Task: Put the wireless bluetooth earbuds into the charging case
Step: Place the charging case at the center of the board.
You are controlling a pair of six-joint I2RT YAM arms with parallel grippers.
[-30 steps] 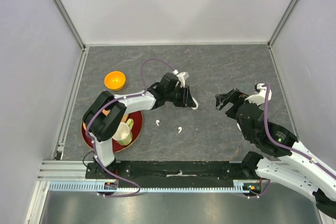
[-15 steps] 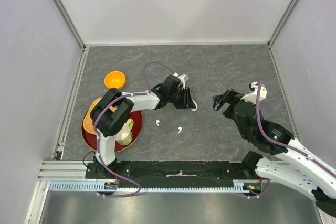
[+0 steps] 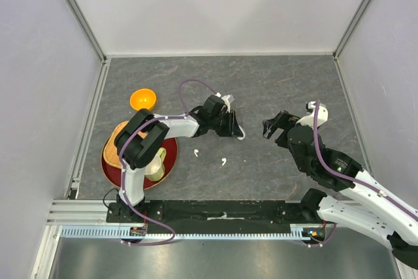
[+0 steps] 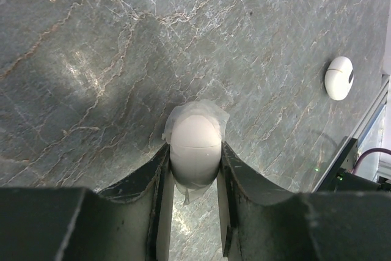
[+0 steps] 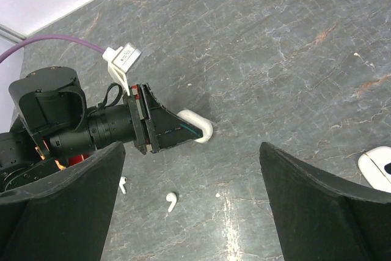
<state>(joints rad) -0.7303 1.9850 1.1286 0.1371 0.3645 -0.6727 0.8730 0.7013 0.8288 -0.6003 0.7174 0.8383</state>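
Since a sec ago your right gripper (image 3: 268, 129) has slid a bit to the left, closer to the middle. Your left arm has moved its elbow a bit to the right. The left gripper (image 4: 194, 151) has come down a bit and still pinches the same thing.

Left gripper: squeezed tight on the white charging case (image 4: 194, 132), one finger on each side. The case sits low by the table (image 3: 294, 76), near the middle. Its lid looks shut: a thin line runs across it but no gap shows.

Right gripper: fingers spread wide w/ nothing in them. It's a little to the right of the case, not touching it.

Where you are, I think: only the 1st bit is done, i.e. you've got hold of a case. No bud is inside yet. Two earbuds (image 3: 196, 153) lie loose on the table, on the near side of the left gripper, the other earbud (image 3: 223, 161) just right of the first. I can't find more buds in these pics. A second case (image 5: 379, 169) lies on the table by the right gripper and also looks shut.

Left to do, prob.: open the lid, pick up each bud, set it in its hole, close up.
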